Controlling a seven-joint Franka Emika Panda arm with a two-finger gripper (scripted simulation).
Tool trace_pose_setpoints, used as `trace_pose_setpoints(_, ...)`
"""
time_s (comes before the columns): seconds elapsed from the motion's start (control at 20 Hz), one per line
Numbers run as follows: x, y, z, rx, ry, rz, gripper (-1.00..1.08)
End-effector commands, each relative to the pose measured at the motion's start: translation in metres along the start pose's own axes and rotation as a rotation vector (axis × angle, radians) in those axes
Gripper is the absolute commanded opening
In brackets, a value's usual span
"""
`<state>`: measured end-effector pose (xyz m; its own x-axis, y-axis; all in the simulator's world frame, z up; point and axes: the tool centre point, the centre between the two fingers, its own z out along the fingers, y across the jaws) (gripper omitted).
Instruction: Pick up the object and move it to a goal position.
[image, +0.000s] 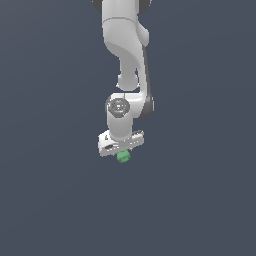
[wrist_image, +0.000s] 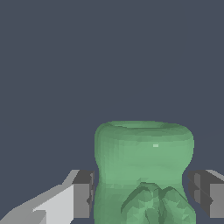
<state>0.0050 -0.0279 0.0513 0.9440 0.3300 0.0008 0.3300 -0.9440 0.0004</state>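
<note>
With the white two-finger gripper (image: 122, 150) straddling the small bright green ridged, stubby cylinder-like object (image: 123, 157) just below centre of the exterior view, the step looks like holding before the lift. Wrist view shows the dark pads (wrist_image: 83, 194) flanking the object (wrist_image: 143, 170) with no gaps either side, so it's closed on the object, holding it. Keep the grip, then lift straight up from the dark grey worktop (image: 50, 200).

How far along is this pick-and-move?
Done: the gripper is down over the green object, a finger on each side of it. In hand: holding; no gap shows at either pad, so the object is gripped. Left: lift and carry; no goal marker is visible.
</note>
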Motion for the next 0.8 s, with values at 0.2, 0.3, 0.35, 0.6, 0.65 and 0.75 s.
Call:
trace_pose_setpoints(0.2, -0.001, 0.0, -0.004, 0.0, 0.0, 0.0, -1.0)
trace_pose_setpoints(0.3, -0.003, 0.0, -0.008, 0.0, 0.0, 0.0, -1.0)
trace_pose_setpoints(0.35, -0.003, 0.0, -0.011, 0.0, 0.0, 0.0, -1.0)
trace_pose_setpoints(0.6, -0.01, 0.0, -0.034, 0.0, 0.0, 0.0, -1.0)
trace_pose_setpoints(0.65, -0.012, 0.0, -0.04, 0.0, 0.0, 0.0, -1.0)
trace_pose_setpoints(0.75, -0.015, 0.0, -0.054, 0.0, 0.0, 0.0, -1.0)
